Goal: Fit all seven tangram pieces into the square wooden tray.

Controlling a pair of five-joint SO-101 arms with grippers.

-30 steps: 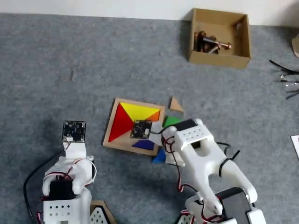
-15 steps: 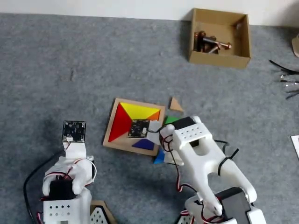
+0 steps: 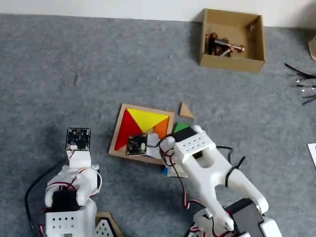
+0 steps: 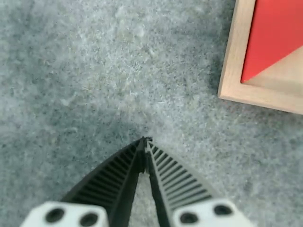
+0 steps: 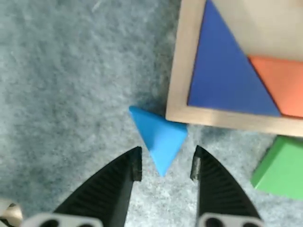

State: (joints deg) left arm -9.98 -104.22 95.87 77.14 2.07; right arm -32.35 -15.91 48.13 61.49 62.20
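On the left, your left gripper [image 4: 144, 140] hangs low over the grey felt tabletop [image 3: 59, 64]. Its fingers [image 4: 113, 179] are pressed together with nothing between them. It sits off the left side of the tray [image 3: 116, 131], apart from it. Your left wrist view shows one corner of the tray with a tip of the red triangle [image 3: 126, 129] inside.

The tray lies near the middle of the tabletop, turned a little askew. You have 4 pieces in it:
- The red triangle lies against the left rim.
- The yellow triangle [image 3: 147, 118] lies along the far rim.
- The orange piece [image 3: 161, 129] lies toward the right rim.
- The dark blue triangle [image 5: 220, 78] lies along the near rim, touching the orange piece.

Bare wood shows on the tray floor beside the red triangle.

3 pieces lie outside on the felt:
- The light blue triangle [image 5: 161, 139] is right up against the outside of the near rim.
- The green piece [image 3: 181, 127] is just outside the right rim.
- The tan triangle [image 3: 185, 110] is just beyond the green piece, near the tray's far right corner.

Your right gripper [image 5: 165, 163] is at the tray's near right corner with its fingers [image 5: 118, 184] spread. One tip of the light blue triangle points into the gap between them, and felt shows on either side of that tip.

Far to the right, at the back, a cardboard box [image 3: 229, 63] holds some coppery metal parts [image 3: 222, 45]. Cables [image 3: 301, 81] lie at the right edge
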